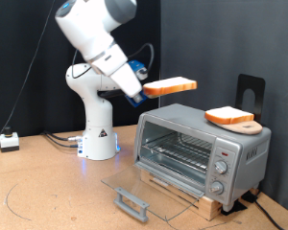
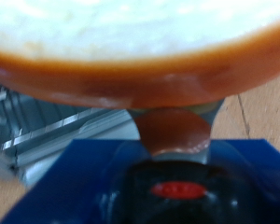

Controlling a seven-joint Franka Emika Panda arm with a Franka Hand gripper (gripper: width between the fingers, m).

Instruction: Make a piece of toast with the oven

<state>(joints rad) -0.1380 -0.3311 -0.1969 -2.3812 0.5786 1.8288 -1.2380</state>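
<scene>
My pincer (image 1: 141, 91) grips a spatula with the piece of toast (image 1: 170, 86) lying on it, flat in the air above the oven (image 1: 202, 144). It looks light and soft, so I carry it on the spatula.

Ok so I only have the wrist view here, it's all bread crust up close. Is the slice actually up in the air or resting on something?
Observer: It's in the air. In the exterior view the gripper holds the piece of toast level, above and to the exterior view's left of the oven.
Operator: Is the oven door open?
Observer: Yes, the glass door lies folded down flat in front, and the wire rack inside shows.
Operator: Anything on top of the oven?
Observer: A wooden board with another slice-like piece on it sits on the roof, toward the exterior view's right.
</scene>
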